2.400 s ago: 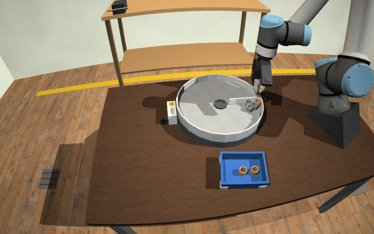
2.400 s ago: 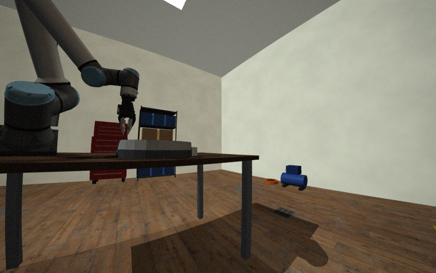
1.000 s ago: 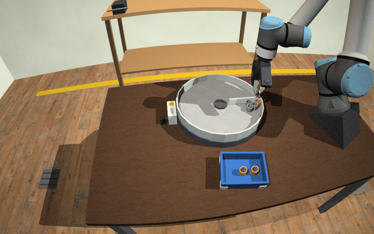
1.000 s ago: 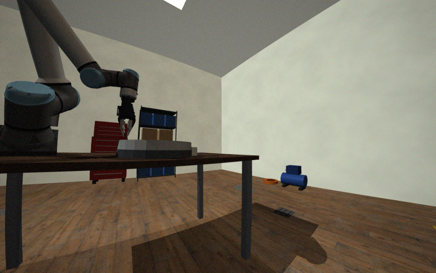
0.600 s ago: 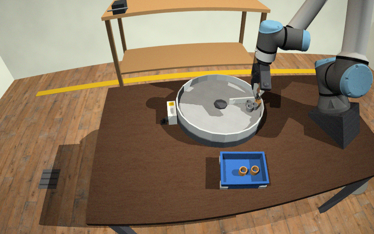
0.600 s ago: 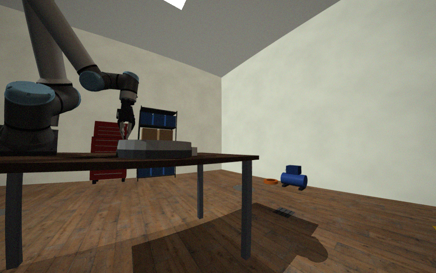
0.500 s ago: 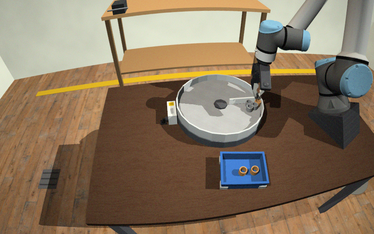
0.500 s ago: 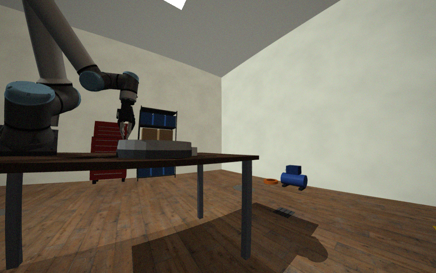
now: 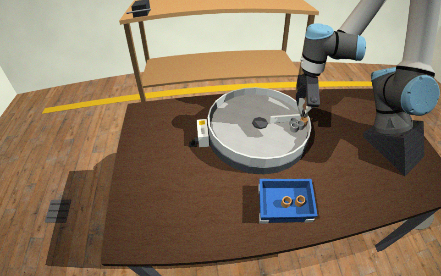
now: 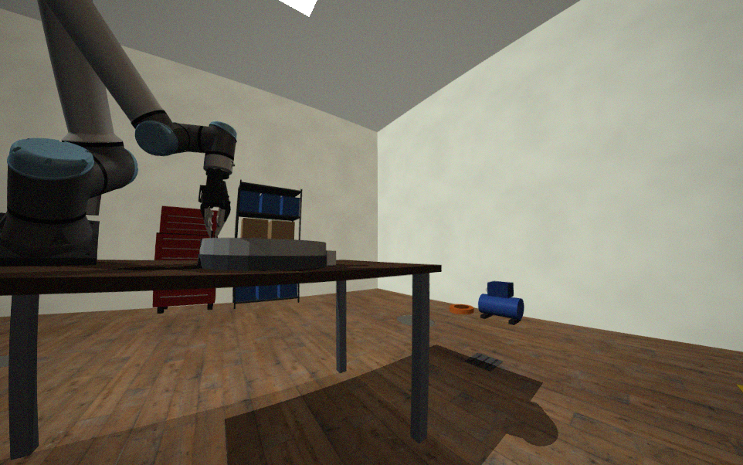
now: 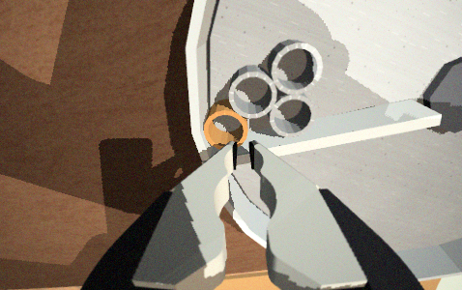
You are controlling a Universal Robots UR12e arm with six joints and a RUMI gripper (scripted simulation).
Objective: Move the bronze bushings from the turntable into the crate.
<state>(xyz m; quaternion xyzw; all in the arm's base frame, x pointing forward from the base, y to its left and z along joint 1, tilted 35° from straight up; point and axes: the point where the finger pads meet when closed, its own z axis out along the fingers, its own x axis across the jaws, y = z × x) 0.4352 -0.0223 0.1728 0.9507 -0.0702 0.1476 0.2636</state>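
Your two-jaw hand (image 9: pixel 303 113) (image 10: pixel 215 235) (image 11: pixel 243 143) is nearly closed, gripping nothing; pinch the likely rigid, slick orange-bronze cylindrical bushing (image 9: pixel 304 121) (image 11: pixel 208 130) across its outer walls.

The gripper (image 9: pixel 303 114) (image 10: pixel 213 235) (image 11: pixel 243 143) has descended. From the top, its fingertips now overlap the far edge of the bronze bushing (image 9: pixel 304 122) (image 11: pixel 208 130), previously unobstructed. From the side, they have dropped to the rim line of the turntable (image 9: pixel 260 161) (image 10: pixel 273 247) (image 11: pixel 192 72). The arm's shadow (image 9: pixel 255 132) on the turntable has shifted toward the hub (image 9: pixel 260 123) (image 11: pixel 447 97).
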